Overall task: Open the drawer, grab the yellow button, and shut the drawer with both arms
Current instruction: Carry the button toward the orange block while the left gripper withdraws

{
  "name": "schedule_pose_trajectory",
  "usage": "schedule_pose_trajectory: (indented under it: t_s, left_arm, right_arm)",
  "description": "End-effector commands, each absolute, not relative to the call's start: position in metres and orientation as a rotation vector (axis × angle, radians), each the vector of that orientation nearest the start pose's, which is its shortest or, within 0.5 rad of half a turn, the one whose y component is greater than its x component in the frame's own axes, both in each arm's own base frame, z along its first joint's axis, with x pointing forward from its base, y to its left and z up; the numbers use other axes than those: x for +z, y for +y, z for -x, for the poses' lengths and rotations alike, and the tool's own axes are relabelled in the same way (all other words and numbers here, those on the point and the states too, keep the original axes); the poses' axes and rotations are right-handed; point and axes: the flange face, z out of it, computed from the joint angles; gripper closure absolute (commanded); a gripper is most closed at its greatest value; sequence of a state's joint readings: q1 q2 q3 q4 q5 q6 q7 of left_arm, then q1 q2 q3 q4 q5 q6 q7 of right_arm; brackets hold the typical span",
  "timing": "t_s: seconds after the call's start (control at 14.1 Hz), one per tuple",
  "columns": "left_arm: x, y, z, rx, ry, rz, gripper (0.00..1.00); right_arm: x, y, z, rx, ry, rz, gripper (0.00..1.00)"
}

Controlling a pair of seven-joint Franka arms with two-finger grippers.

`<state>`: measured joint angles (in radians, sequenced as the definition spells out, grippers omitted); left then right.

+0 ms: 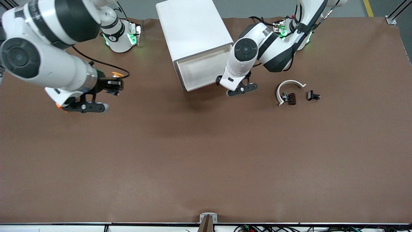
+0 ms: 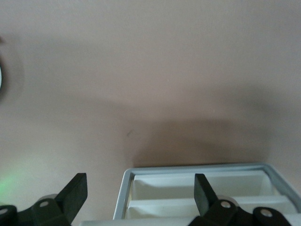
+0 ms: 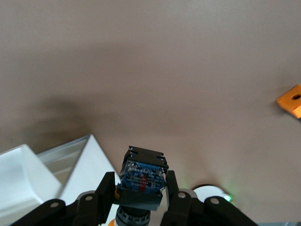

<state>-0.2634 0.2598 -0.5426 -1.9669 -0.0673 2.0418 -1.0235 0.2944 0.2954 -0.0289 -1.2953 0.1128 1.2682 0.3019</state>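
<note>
Right wrist view shows my right gripper [image 3: 139, 188] pinching the button [image 3: 141, 178] over the brown counter [image 3: 164, 70], while my left gripper [image 2: 141, 193] hangs spread at the drawer [image 2: 197, 193].

Matt brown table cover [image 1: 206, 154]; smooth white plastic cabinet [image 1: 190, 29]; glossy arms.

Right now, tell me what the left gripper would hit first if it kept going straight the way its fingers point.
Probably the open drawer: the left gripper, fingers spread, points down at the drawer's front corner, one finger over its tray, the other over bare table. Depth is unclear.
</note>
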Motion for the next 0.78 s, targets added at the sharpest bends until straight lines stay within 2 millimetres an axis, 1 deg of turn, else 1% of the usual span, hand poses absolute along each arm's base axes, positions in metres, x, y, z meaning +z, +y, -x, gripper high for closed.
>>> schedule_pose_trajectory:
  t_s: [0.0,0.07,0.21,0.28,0.36,0.5,0.57,0.64,0.71]
  left_arm:
    - [0.349,-0.424,-0.375,0.347,-0.295,3.085,0.0]
    - [0.348,-0.428,-0.367,0.35,-0.271,3.083,0.0]
    - [0.342,-0.439,-0.342,0.372,-0.2,3.07,0.0]
    - [0.34,-0.44,-0.335,0.376,-0.185,3.065,0.0]
    - [0.341,-0.443,-0.33,0.373,-0.168,3.064,0.0]
    - [0.338,-0.447,-0.324,0.388,-0.159,3.062,0.0]
    - [0.336,-0.45,-0.319,0.397,-0.148,3.058,0.0]
    - [0.337,-0.453,-0.315,0.4,-0.139,3.062,0.0]
    - [0.337,-0.453,-0.315,0.408,-0.145,3.062,0.0]
  right_arm:
    - [0.547,0.122,-0.587,0.545,-0.091,3.08,0.97]
    - [0.544,0.096,-0.593,0.533,-0.121,3.066,0.97]
    - [0.532,0.057,-0.602,0.502,-0.201,3.079,0.96]
    - [0.526,0.046,-0.606,0.476,-0.25,3.111,0.96]
    - [0.518,0.03,-0.611,0.445,-0.27,3.141,0.96]
    - [0.5,0.004,-0.617,0.4,-0.281,3.156,0.96]
    - [0.492,-0.007,-0.619,0.374,-0.305,3.16,0.96]
    - [0.481,-0.021,-0.621,0.351,-0.323,3.161,0.96]
    - [0.471,-0.033,-0.622,0.323,-0.345,3.158,0.96]
